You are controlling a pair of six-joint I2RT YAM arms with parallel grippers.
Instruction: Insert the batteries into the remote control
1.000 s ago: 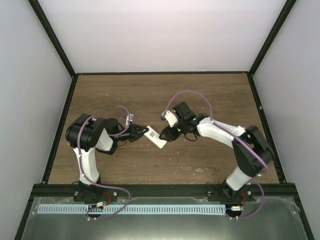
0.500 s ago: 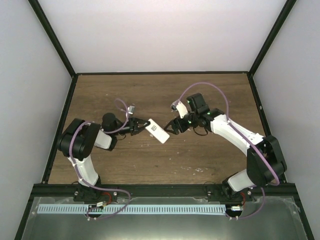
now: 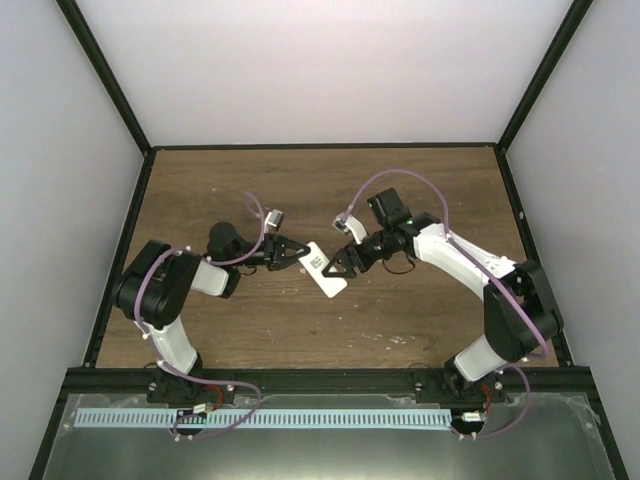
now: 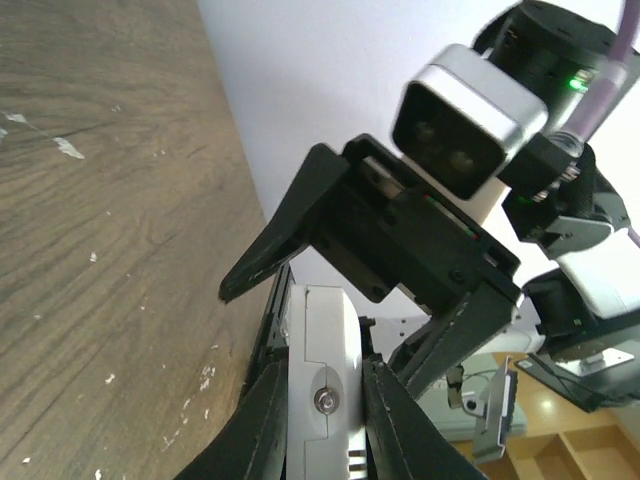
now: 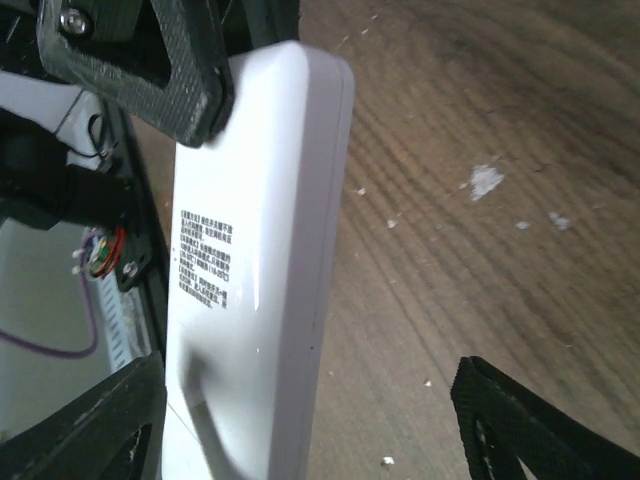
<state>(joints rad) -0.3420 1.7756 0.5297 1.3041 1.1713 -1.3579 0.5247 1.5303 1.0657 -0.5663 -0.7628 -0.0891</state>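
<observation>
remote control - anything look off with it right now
The small white rectangular remote control is pinched at one end by the left gripper's fingers, labelled back showing. Odd: no orange batteries appear in any view.

The white remote control (image 3: 322, 268) lies diagonally, its labelled back showing, one end clamped between the left fingers (image 4: 262, 425).

Overhead camera, above and behind my bases, looks down across the whole worktop (image 3: 300, 180). Wrist cameras peer close past my left claw (image 3: 300, 256) and right claw (image 3: 335, 263), facing each other; both catch the remote control (image 3: 322, 268) between them.
</observation>
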